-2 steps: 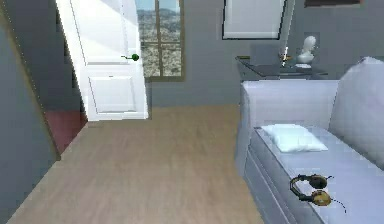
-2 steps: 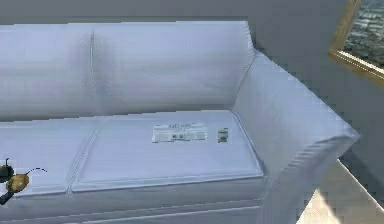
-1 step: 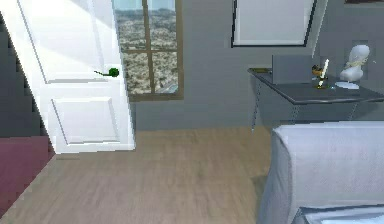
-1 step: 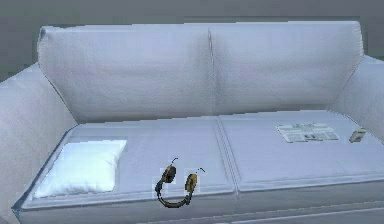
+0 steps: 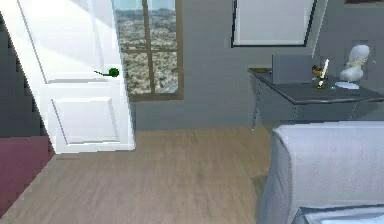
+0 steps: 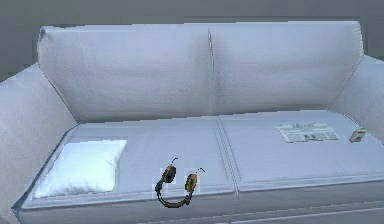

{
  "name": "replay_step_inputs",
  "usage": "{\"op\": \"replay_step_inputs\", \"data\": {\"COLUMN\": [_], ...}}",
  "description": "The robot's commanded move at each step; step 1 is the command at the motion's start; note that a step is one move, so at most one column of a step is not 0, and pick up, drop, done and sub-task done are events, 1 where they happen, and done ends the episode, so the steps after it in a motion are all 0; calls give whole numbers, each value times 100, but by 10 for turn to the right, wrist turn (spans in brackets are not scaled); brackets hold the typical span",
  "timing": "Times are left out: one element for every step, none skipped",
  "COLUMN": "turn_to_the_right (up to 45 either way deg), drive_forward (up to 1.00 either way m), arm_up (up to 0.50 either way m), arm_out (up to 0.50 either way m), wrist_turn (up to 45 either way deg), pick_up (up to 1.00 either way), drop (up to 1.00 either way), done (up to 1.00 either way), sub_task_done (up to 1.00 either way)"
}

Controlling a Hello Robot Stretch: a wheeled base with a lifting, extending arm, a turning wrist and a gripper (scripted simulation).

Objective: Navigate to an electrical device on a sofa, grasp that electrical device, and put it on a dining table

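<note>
Headphones (image 6: 177,185) on pale sofa (image 6: 200,70) seat, white pillow (image 6: 84,165) beside, paper (image 6: 310,131) farther along, gripper's state impossible to tell

In the arm side view I'm seeing a pillow (image 6: 84,165) lying on the sofa's (image 6: 200,70) left cushion, headphones (image 6: 178,185) just right of it and a newspaper (image 6: 308,131) on the right cushion. Ahead, a door (image 5: 75,70) is standing left of a window (image 5: 148,45), and at right a desk (image 5: 310,93) is carrying a laptop (image 5: 292,68) and a bust (image 5: 353,65).
</note>
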Motion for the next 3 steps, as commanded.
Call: {"op": "replay_step_inputs", "data": {"turn_to_the_right": [0,0,0], "drive_forward": [0,0,0], "arm_up": [20,0,0], "arm_out": [0,20,0], "wrist_turn": [0,0,450], "pick_up": [0,0,0], "drop": [0,0,0], "done": [0,0,0], "sub_task_done": [0,0,0]}}
